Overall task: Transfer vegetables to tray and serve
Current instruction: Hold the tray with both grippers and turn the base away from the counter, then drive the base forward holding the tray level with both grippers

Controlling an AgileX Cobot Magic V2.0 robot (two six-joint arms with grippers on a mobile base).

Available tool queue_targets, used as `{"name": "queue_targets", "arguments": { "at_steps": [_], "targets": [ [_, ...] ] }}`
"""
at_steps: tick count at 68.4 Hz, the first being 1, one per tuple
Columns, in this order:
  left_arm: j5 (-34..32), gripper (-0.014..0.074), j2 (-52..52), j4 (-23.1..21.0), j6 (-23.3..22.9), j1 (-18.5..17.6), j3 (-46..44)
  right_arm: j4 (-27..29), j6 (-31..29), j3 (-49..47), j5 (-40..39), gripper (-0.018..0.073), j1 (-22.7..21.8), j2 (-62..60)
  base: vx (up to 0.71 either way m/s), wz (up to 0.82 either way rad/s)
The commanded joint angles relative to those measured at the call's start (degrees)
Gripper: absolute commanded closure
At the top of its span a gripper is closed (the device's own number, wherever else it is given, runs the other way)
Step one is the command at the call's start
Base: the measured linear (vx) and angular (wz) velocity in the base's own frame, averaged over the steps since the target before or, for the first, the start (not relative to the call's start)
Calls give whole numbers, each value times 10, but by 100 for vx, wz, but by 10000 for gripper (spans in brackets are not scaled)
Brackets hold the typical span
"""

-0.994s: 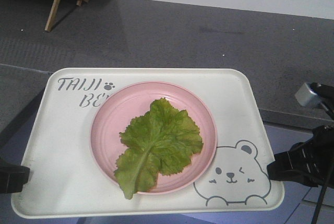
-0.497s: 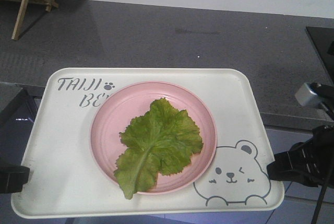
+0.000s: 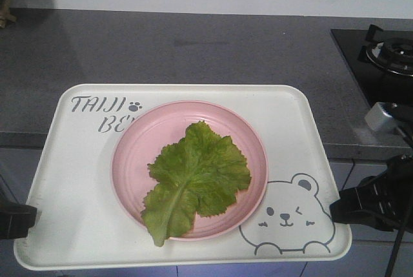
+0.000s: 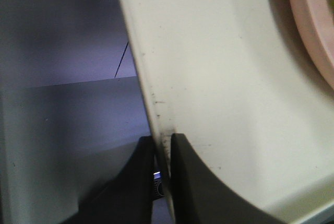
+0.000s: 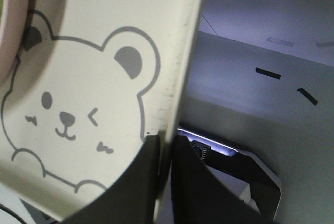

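A green ruffled lettuce leaf, the vegetables [image 3: 193,180], lies on a round pink plate [image 3: 135,148] that rests on the cream-white tray [image 3: 71,186] with grey lettering and a winking bear. The tray is held up in the air, level. My left gripper [image 3: 19,220] is shut on the tray's left rim [image 4: 156,104], its black fingers [image 4: 182,172] pinching the edge. On the opposite side my right gripper [image 3: 339,209] clamps the right rim [image 5: 177,67] beside the bear drawing [image 5: 73,104]. The pink plate's edge [image 4: 313,31] shows in the left wrist view.
A dark grey countertop [image 3: 193,51] runs across behind the tray, with a white wall above. A black gas hob [image 3: 381,54] sits at the counter's right end. Grey cabinet fronts [image 3: 361,174] lie below the counter edge.
The background has slid to the left: the wooden stand at the far left left the view and the gas hob came in at the right. Tray, plate and leaf keep their place between both grippers.
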Motion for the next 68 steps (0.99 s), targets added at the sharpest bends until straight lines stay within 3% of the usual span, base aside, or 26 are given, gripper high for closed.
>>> {"name": "queue_targets", "arguments": {
  "at_steps": [1,35,68],
  "targets": [
    [-36,602,-8,-21,16,-6,-15,34,-28,-15,-1,562,3,-13,8,-27],
    [-36,602,-8,-21,16,-6,-15,34,-28,-15,-1,562,3,-13,9,-22],
    [-36,602,-8,-21,16,-6,-15,34,-29,-15,-1,562,3,-13,9,-1]
  ]
}}
